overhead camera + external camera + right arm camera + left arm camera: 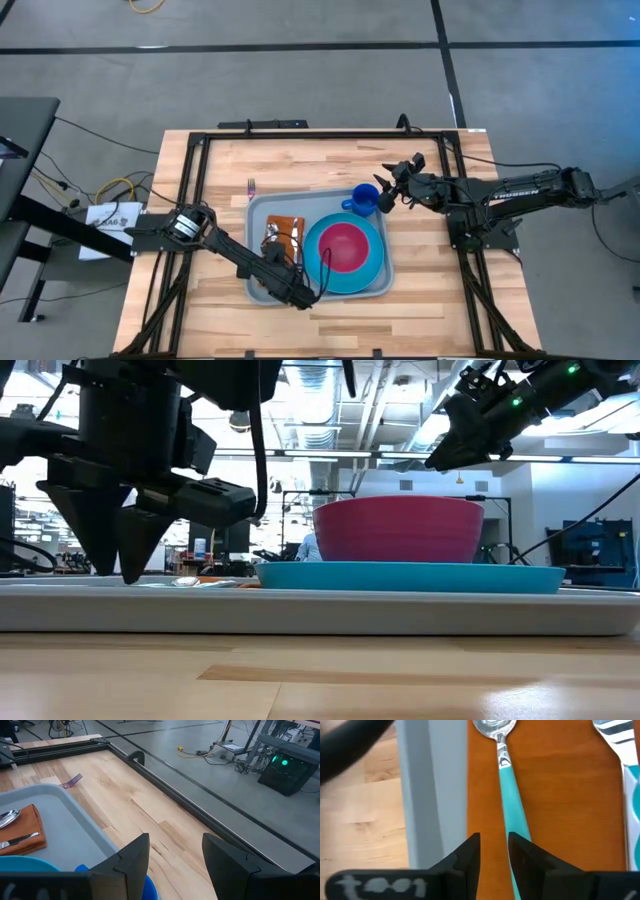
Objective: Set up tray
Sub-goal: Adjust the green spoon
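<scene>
The pale grey-blue plastic tray [258, 215] lies with its long axis across the counter [220, 170]. The left claw [297, 293], nearly closed and empty, hovers at the tray's near edge; the right claw [388, 186], spread open, hangs above its far right corner.

I see a pink bowl [343, 247] sitting on a round bright-blue plate [372, 272], with a blue cup [364, 199] just beside the plate. An orange-brown napkin [555, 795] carries a teal-handled spoon [506, 775] and a knife [19, 840]. A purple fork [72, 781] lies apart on the wooden counter [215, 165].
</scene>
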